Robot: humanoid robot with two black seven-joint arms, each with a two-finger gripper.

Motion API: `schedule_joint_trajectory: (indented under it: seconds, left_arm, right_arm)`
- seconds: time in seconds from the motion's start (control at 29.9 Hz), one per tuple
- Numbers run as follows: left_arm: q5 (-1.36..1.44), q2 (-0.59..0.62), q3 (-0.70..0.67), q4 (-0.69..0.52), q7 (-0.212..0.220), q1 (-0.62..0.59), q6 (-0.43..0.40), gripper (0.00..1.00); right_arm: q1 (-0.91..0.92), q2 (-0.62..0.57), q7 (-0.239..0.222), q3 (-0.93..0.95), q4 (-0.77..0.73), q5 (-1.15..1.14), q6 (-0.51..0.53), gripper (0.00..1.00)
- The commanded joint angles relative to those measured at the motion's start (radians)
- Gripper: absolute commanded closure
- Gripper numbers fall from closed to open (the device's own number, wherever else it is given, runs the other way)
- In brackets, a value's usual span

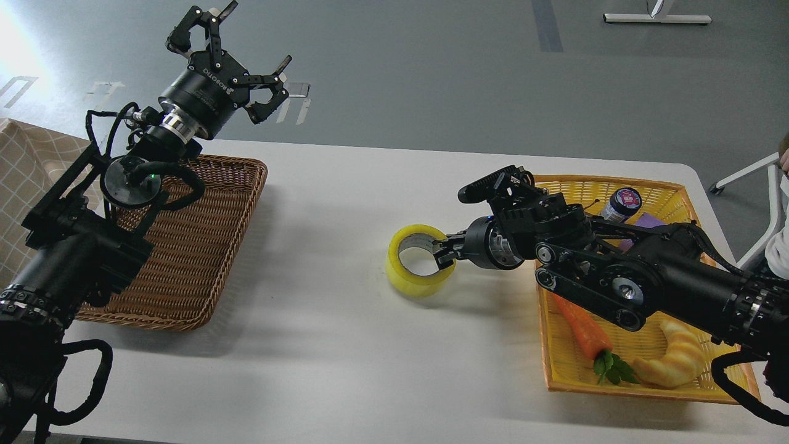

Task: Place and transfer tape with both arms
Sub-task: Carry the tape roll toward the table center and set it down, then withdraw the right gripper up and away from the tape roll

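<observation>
The tape (412, 274), a yellowish roll with a grey inner core, is at the middle of the white table (345, 345). I cannot tell whether it rests on the table or hangs just above it. My right gripper (445, 254) is shut on the roll's right wall, one finger inside the core and one outside. My left gripper (237, 65) is held high above the far left of the table, behind the brown basket. Its fingers are spread wide and it holds nothing.
A brown wicker basket (185, 271) lies at the left under my left arm. A yellow basket (727, 364) at the right holds a carrot (582, 330), a croissant toy (675, 357), a small jar (622, 202) and a purple thing.
</observation>
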Motion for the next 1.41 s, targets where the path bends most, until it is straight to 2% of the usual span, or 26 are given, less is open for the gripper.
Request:
schedule_joint_trajectory:
  seconds: [0.0,0.1,0.17,0.3,0.54,0.57,0.64,0.77,0.94,1.04,1.1,1.2,1.27,1.37]
  left_arm:
    - [0.0,0.0,-0.001,0.0,0.0,0.0,0.0,0.02]
    - [0.0,-0.002,-0.001,0.0,0.0,0.0,0.0,0.02]
    - [0.0,-0.002,-0.001,0.0,0.0,0.0,0.0,0.02]
    - [0.0,-0.003,-0.001,0.0,0.0,0.0,0.0,0.02]
    - [0.0,-0.003,-0.001,0.0,0.0,-0.002,0.0,0.02]
    - [0.0,-0.003,-0.001,0.0,0.0,-0.002,0.0,0.02]
    - [0.0,-0.003,-0.001,-0.001,-0.001,-0.002,0.0,0.02]
    - [0.0,-0.005,0.001,0.0,-0.001,0.001,0.0,0.02]
    - [0.003,-0.005,0.001,-0.001,-0.001,0.002,0.0,0.02]
    - [0.003,-0.003,0.001,-0.001,-0.001,-0.002,0.0,0.02]
    - [0.003,0.0,0.001,-0.001,-0.001,-0.003,0.0,0.02]
    - [0.003,0.0,0.001,-0.001,-0.001,-0.002,0.0,0.02]
    - [0.005,0.001,0.002,-0.001,-0.001,-0.003,0.0,0.02]
    - [0.005,0.001,0.001,-0.001,-0.001,-0.003,0.0,0.02]
  right_arm:
    - [0.0,0.0,0.0,0.0,-0.004,0.0,0.0,0.87]
    - [-0.002,0.0,0.0,0.0,-0.007,0.0,0.0,0.83]
    - [-0.006,0.0,0.0,0.002,-0.007,0.0,0.0,0.72]
    - [-0.008,0.0,0.0,0.002,-0.007,0.0,0.0,0.71]
    - [-0.005,-0.001,0.0,0.005,-0.012,0.003,0.0,0.62]
    - [-0.005,-0.003,0.0,0.006,-0.009,0.003,0.0,0.59]
    - [0.005,-0.006,0.001,0.018,0.003,0.005,0.0,0.35]
    - [0.006,-0.023,0.001,0.063,0.017,0.023,0.0,0.07]
    - [0.009,-0.134,0.001,0.095,0.111,0.103,0.0,0.04]
    - [0.011,-0.251,0.0,0.109,0.221,0.156,0.0,0.01]
    - [0.005,-0.335,-0.006,0.158,0.295,0.164,0.0,0.01]
    - [-0.005,-0.395,-0.009,0.202,0.336,0.164,0.0,0.01]
    - [-0.012,-0.478,-0.002,0.261,0.404,0.166,0.0,0.01]
    - [-0.034,-0.539,0.003,0.34,0.444,0.173,0.0,0.01]
